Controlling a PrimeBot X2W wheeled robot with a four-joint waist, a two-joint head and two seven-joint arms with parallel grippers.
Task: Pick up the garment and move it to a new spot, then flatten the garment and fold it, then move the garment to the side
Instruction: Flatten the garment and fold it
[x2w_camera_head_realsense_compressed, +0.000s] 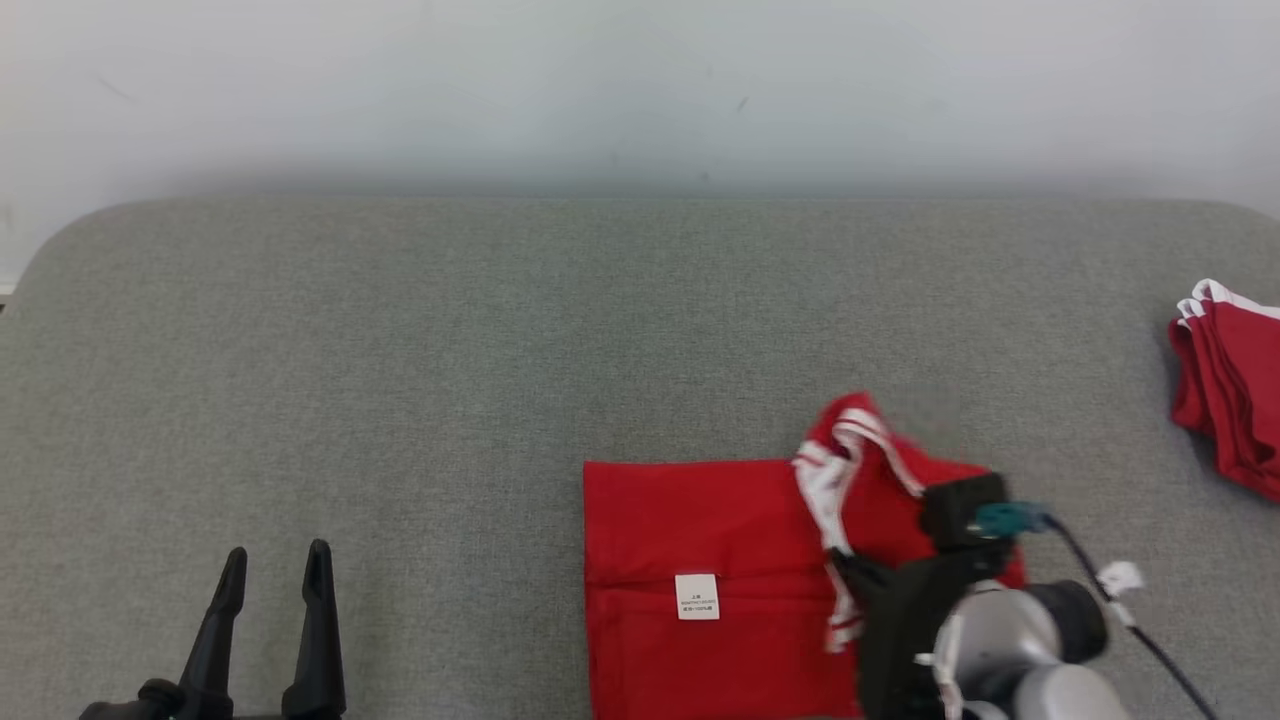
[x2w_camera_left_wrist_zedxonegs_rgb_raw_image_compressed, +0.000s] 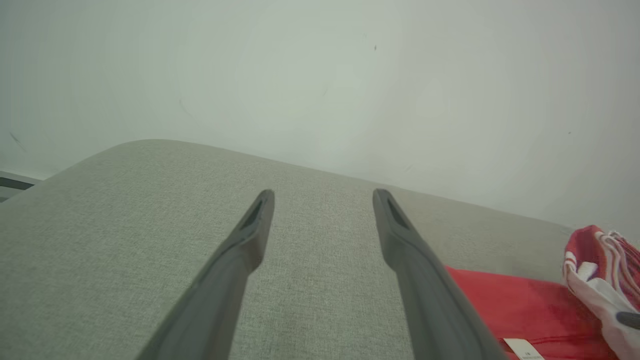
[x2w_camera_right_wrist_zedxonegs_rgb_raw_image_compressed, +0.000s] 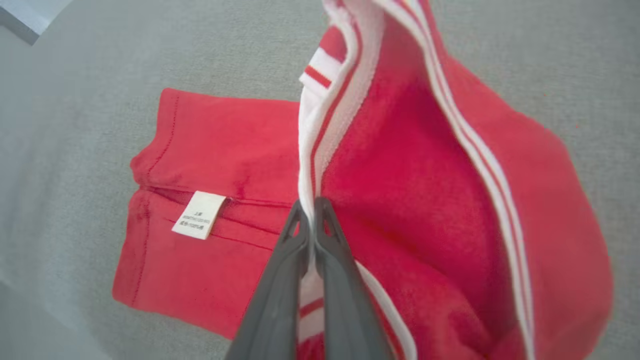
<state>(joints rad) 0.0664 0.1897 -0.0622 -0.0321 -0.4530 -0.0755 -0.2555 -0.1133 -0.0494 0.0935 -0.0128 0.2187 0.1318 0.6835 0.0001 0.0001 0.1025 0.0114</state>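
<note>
The garment (x2w_camera_head_realsense_compressed: 700, 530) is red with white-striped trim and a small white label, lying on the grey padded table near the front, right of centre. My right gripper (x2w_camera_right_wrist_zedxonegs_rgb_raw_image_compressed: 311, 206) is shut on the garment's white striped edge and holds that right part lifted in a loose hump (x2w_camera_head_realsense_compressed: 860, 440) above the flat left part (x2w_camera_right_wrist_zedxonegs_rgb_raw_image_compressed: 200, 150). In the head view the right gripper (x2w_camera_head_realsense_compressed: 850, 570) reaches in from the lower right. My left gripper (x2w_camera_head_realsense_compressed: 275, 565) stands open at the lower left, over bare table, well left of the garment (x2w_camera_left_wrist_zedxonegs_rgb_raw_image_compressed: 525, 305); nothing is between its fingers (x2w_camera_left_wrist_zedxonegs_rgb_raw_image_compressed: 250, 235).
A second folded red garment with white trim (x2w_camera_head_realsense_compressed: 1230, 380) lies at the table's right edge. A pale wall runs behind the table's far edge (x2w_camera_head_realsense_compressed: 640, 195). The grey table surface (x2w_camera_head_realsense_compressed: 400, 350) stretches wide to the left and back.
</note>
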